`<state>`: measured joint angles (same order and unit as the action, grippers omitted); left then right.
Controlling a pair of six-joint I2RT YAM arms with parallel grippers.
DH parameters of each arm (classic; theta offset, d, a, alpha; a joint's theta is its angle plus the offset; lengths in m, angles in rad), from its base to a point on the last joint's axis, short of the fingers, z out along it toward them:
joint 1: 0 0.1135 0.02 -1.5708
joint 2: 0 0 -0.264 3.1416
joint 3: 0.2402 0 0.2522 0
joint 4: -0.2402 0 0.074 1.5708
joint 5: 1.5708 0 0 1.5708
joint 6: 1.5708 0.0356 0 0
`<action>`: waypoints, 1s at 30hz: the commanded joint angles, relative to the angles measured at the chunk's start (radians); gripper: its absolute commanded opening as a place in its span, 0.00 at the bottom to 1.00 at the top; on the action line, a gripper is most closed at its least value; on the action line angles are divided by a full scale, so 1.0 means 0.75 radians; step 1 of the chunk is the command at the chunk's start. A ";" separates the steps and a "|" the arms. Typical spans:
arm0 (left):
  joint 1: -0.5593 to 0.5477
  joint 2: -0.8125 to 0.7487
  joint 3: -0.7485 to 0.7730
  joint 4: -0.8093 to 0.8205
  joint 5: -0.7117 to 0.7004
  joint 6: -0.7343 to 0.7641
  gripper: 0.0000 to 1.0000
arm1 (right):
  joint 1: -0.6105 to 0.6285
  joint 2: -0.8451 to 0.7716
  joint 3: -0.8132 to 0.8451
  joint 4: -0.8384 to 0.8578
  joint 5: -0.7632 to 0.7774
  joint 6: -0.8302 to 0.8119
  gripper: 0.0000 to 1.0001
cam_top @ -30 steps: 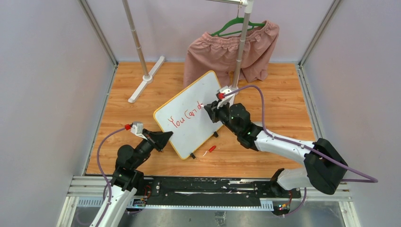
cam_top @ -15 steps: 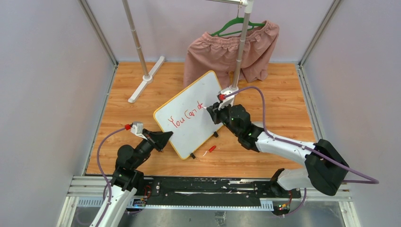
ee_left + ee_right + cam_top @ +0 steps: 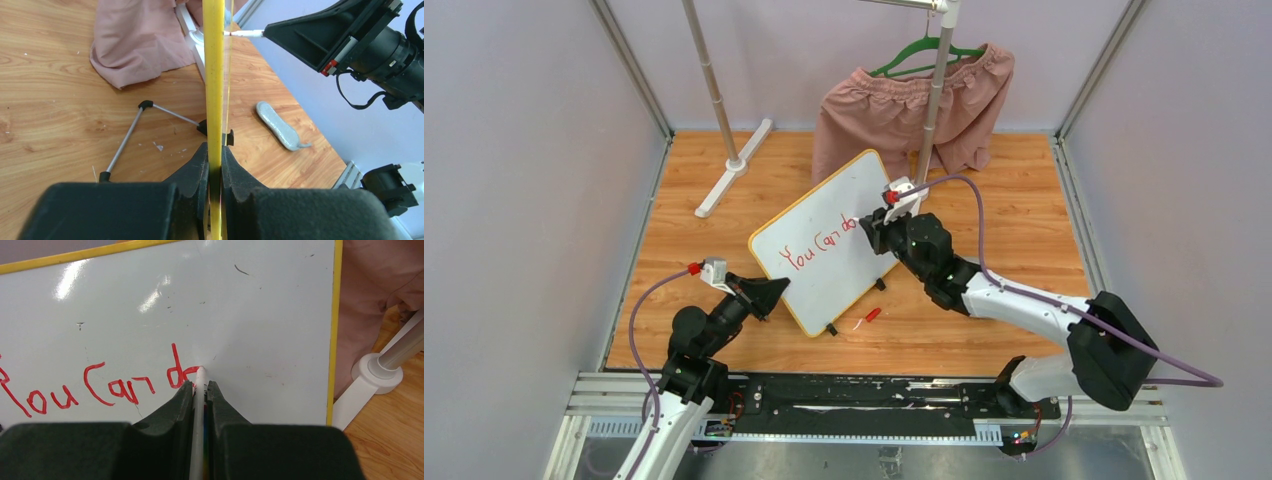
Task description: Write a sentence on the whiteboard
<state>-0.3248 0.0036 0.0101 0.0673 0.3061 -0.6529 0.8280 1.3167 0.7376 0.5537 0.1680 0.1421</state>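
Whiteboard [image 3: 839, 205]: rectangular, white, rounded corners, thin yellow-orange frame, small black feet along the near-right edge. Propped steeply on the wooden desk [image 3: 1024, 200], turned diagonally, one corner toward the far right. Near-left edge clamped in the left pincer [image 3: 774, 290]. A few faint dark specks on the white surface.

Sentence [image 3: 819, 245]: red handwriting, one line, legible as "You Can do". Ends near mid-board, with the marker [image 3: 200, 382] touching at the last letter.

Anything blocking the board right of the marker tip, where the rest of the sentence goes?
Nothing visible. The right gripper holds the marker on the whiteboard; the white surface rightward is unobstructed up to its yellow frame.
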 commanded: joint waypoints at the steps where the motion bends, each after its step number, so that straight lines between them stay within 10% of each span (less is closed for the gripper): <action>1: -0.017 -0.087 -0.103 -0.096 0.023 0.083 0.00 | -0.016 0.024 0.060 0.013 -0.001 -0.012 0.00; 18: -0.017 -0.085 -0.103 -0.096 0.019 0.079 0.00 | -0.105 -0.199 -0.086 -0.013 0.072 0.091 0.00; 30: -0.023 -0.076 -0.098 -0.096 0.011 0.080 0.00 | -0.325 -0.146 -0.050 -0.018 -0.401 0.159 0.00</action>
<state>-0.3290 0.0036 0.0101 0.0692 0.3061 -0.6491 0.5987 1.2011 0.6510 0.5571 0.0296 0.2806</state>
